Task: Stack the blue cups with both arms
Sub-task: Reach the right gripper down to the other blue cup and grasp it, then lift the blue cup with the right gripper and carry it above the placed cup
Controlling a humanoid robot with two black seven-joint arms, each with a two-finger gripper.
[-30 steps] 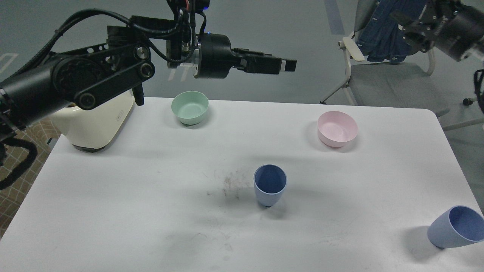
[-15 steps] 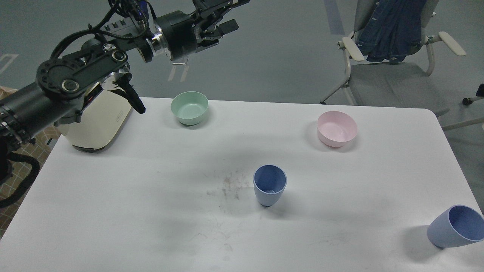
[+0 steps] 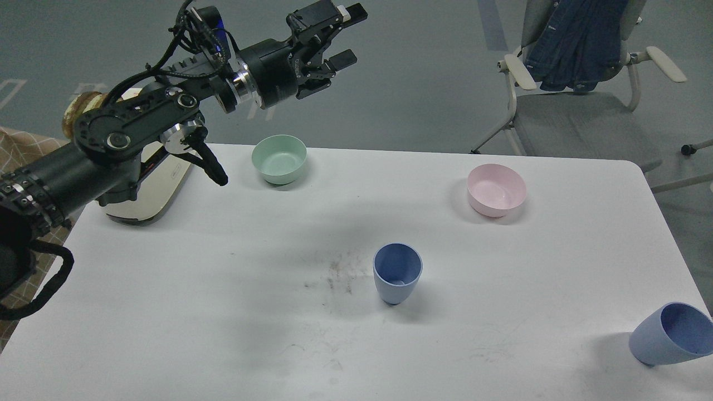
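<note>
One blue cup (image 3: 396, 273) stands upright near the middle of the white table (image 3: 223, 289). The second blue cup (image 3: 671, 334) stands upright at the table's right front edge, its mouth facing up. My left gripper (image 3: 350, 33) is open and empty. It is raised high beyond the table's far edge, above and right of the mint-green bowl (image 3: 279, 159), far from both cups. My right arm and gripper are out of view.
A pink bowl (image 3: 497, 190) sits at the back right. A cream appliance (image 3: 147, 186) stands at the back left corner, partly behind my left arm. A chair (image 3: 574, 100) with a blue jacket stands beyond the table. A dirty smudge (image 3: 340, 273) lies left of the middle cup.
My left arm has lifted and swung back over the last second, and its gripper has opened. My right arm, seen at the top right one second ago, has left the view. The cups have not moved.
</note>
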